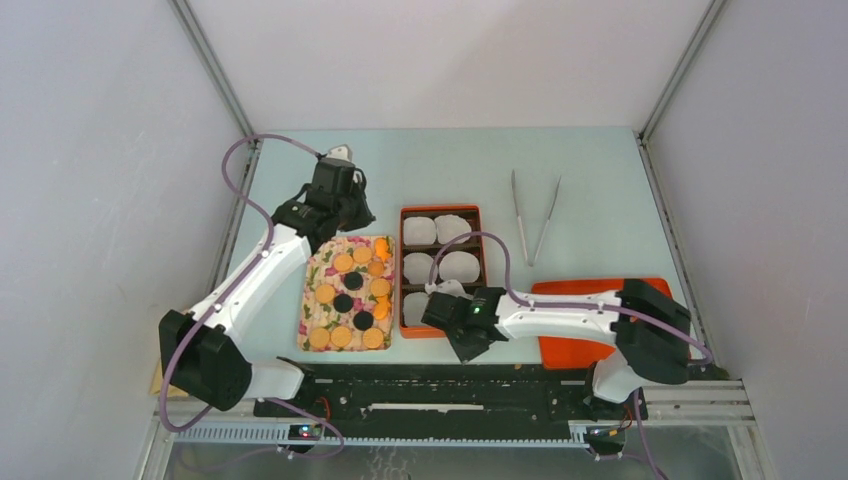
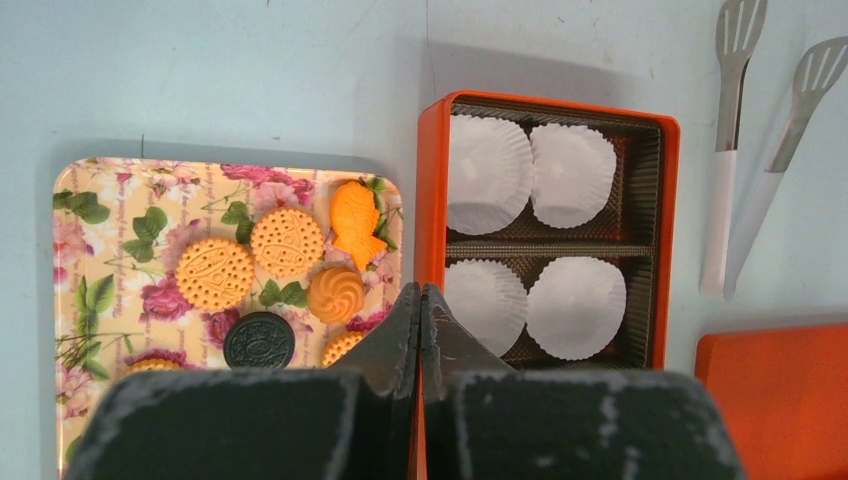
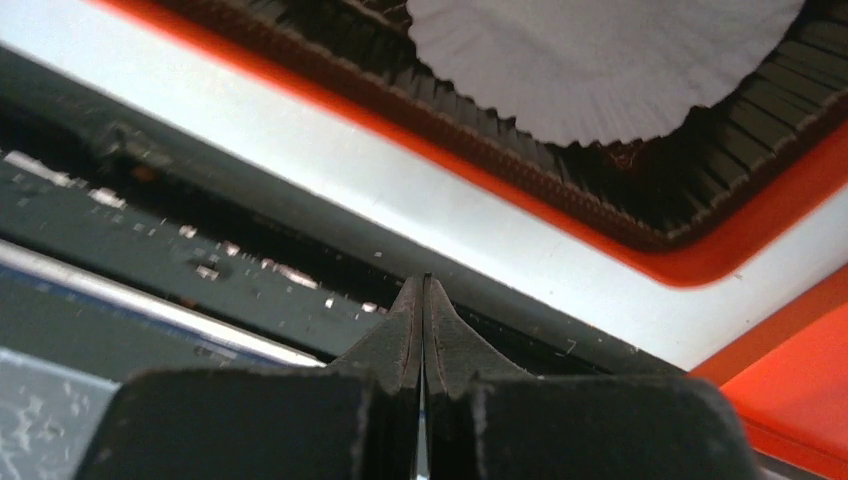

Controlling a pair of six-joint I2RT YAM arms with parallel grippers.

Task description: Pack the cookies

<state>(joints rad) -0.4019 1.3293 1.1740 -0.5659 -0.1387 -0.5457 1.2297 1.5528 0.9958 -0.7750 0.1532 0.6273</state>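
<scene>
Several cookies, golden-orange (image 1: pixel 343 262) and a few black (image 1: pixel 353 281), lie on a floral tray (image 1: pixel 311 300). In the left wrist view I see round orange cookies (image 2: pixel 214 272), a fish-shaped one (image 2: pixel 356 222) and a black one (image 2: pixel 259 340). An orange box (image 1: pixel 404 270) beside the tray holds white paper cups (image 1: pixel 459 266) and no cookies. My left gripper (image 1: pixel 358 213) is shut and empty, high over the tray's far end; its tips (image 2: pixel 420 292) line up with the gap between tray and box (image 2: pixel 432 190). My right gripper (image 1: pixel 466 348) is shut and empty at the box's near corner (image 3: pixel 690 270).
Metal tongs (image 1: pixel 534 215) lie on the table to the right of the box, also in the left wrist view (image 2: pixel 735 150). An orange lid (image 1: pixel 580 350) lies at the near right under the right arm. The black base rail (image 3: pixel 200 240) runs along the near edge.
</scene>
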